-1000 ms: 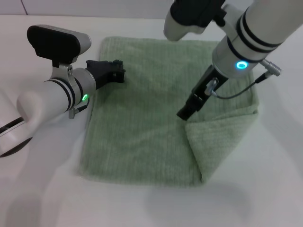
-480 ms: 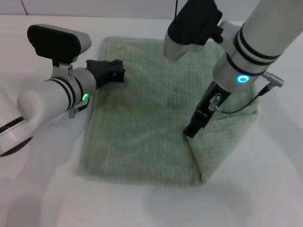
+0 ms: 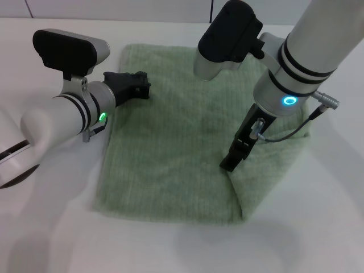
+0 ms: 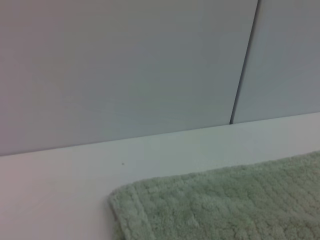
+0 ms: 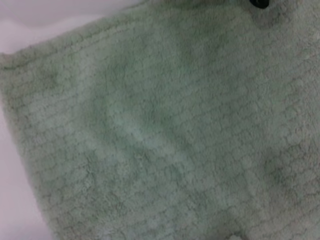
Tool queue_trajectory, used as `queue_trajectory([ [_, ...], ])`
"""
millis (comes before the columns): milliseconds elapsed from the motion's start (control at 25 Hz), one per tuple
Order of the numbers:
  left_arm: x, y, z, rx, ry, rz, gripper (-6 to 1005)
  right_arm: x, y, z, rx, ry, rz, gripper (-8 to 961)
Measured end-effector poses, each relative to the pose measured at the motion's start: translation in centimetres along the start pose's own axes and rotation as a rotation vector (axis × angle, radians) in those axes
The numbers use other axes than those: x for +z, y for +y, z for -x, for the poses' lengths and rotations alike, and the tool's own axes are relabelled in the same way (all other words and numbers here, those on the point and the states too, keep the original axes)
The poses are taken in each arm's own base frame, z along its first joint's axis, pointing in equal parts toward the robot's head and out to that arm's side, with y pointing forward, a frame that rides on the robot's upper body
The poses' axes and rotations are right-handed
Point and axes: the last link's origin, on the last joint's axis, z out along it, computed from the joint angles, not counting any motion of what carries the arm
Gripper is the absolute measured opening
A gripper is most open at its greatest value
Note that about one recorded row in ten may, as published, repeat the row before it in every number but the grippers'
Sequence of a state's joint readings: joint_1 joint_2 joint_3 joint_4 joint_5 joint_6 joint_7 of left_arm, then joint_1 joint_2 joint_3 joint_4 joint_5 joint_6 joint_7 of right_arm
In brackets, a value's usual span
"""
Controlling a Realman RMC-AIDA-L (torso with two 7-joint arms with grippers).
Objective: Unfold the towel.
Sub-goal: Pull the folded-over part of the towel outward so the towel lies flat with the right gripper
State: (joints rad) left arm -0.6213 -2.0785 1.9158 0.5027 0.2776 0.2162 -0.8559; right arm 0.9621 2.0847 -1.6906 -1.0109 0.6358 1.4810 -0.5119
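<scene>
Two grippers working over towel (image 3: pixel 170 148) on table (image 3: pixel 318 227), right gripper (image 3: pixel 228 162) pressing folded flap by towel's right edge, finger state unclear, left gripper (image 3: pixel 136 84) resting at towel's far-left corner, fingers unclear.

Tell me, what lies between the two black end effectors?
Only flat towel in the head view: nothing else sits between the left end effector at its far left edge and the right end effector by the folded flap.

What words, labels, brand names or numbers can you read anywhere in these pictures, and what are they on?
None. No readable text shows on the towel, the table, the left gripper resting at the towel's left edge, or the right gripper pointing down onto the folded-over corner. The glowing rings on both arms are plain lights, not signs.
</scene>
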Motion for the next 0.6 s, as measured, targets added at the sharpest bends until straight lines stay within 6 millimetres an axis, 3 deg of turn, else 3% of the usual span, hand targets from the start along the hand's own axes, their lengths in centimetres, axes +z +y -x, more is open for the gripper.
queue_trajectory([
  [600, -0.03, -0.11, 0.17, 0.000, -0.005, -0.003, 65, 0.55, -0.26, -0.19, 0.007, 0.017, 0.004, 732],
])
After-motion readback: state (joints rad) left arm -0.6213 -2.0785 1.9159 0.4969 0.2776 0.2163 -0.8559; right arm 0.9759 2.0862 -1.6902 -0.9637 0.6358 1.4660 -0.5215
